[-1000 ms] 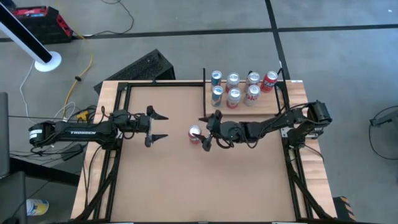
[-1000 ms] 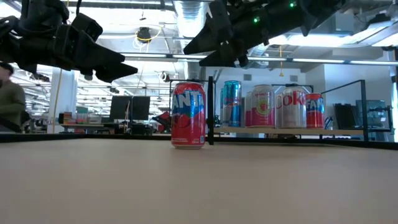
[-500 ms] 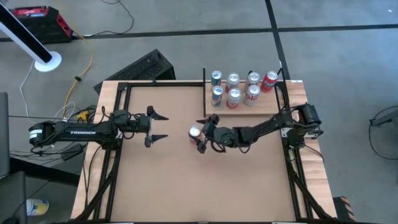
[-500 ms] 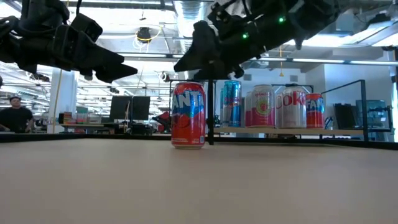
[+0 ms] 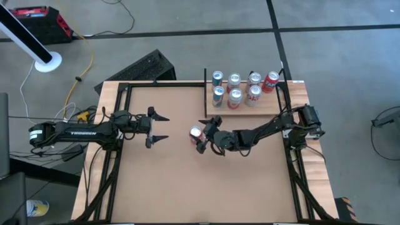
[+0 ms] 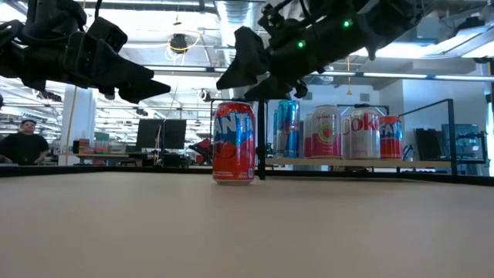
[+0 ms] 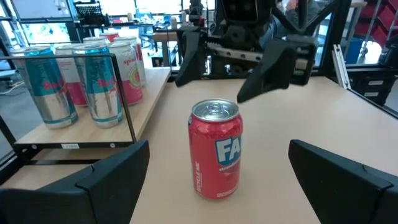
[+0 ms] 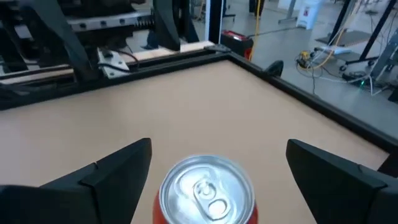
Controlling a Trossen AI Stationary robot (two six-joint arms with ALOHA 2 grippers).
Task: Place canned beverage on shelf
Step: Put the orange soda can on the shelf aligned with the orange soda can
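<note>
Red, upright and ungripped, the soda can (image 5: 196,133) stands near the middle of the worktop (image 5: 169,187), just off the front-left corner of the shelf (image 5: 269,107), which carries seven other cans. Right gripper (image 5: 204,134) hovers above it, jaws spread wide to either side. Left gripper (image 5: 157,128) waits toward the worktop's left edge, jaws also spread.

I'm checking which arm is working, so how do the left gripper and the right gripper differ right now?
The right gripper hangs just above the red can at mid-table, fingers spread to either side of its top; the left gripper hovers apart, to the can's left. The right arm is stretched far from its base; the left reaches less. Both are open and empty.
</note>
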